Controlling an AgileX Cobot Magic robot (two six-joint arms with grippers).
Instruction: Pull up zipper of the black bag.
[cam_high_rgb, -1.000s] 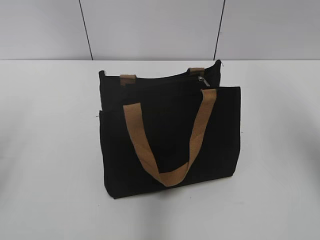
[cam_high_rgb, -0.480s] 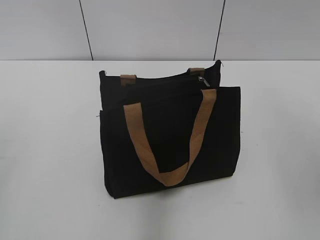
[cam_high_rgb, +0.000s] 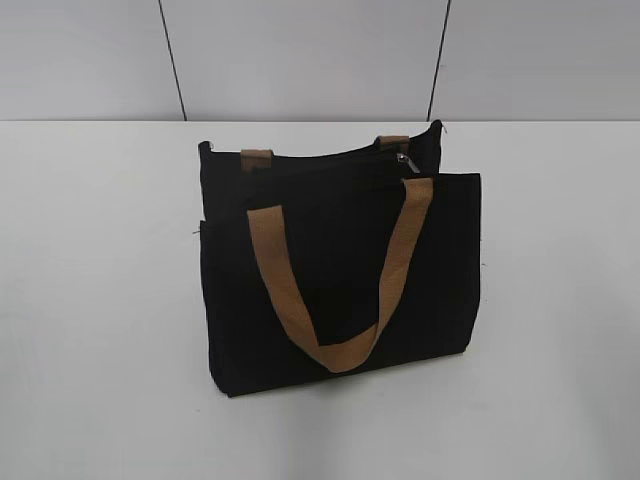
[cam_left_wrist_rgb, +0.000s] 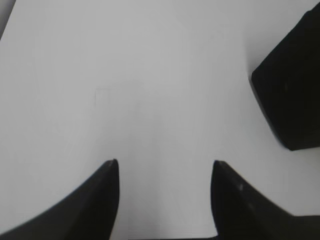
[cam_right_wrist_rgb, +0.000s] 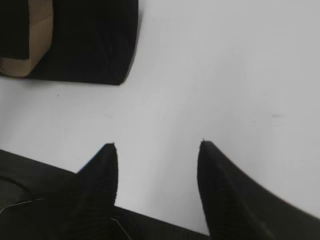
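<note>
The black bag (cam_high_rgb: 340, 270) stands upright in the middle of the white table, with a tan handle strap (cam_high_rgb: 335, 280) hanging down its front. The zipper line runs along its top edge, and the silvery pull tab (cam_high_rgb: 405, 160) sits near the right end. Neither arm shows in the exterior view. My left gripper (cam_left_wrist_rgb: 165, 167) is open and empty over bare table; a corner of the bag (cam_left_wrist_rgb: 292, 95) shows at the right of the left wrist view. My right gripper (cam_right_wrist_rgb: 157, 147) is open and empty; the bag's corner (cam_right_wrist_rgb: 90, 45) and strap (cam_right_wrist_rgb: 35, 35) show at the upper left.
The white table (cam_high_rgb: 100, 300) stretches around the bag on all sides. A grey panelled wall (cam_high_rgb: 300, 60) stands behind the table's far edge.
</note>
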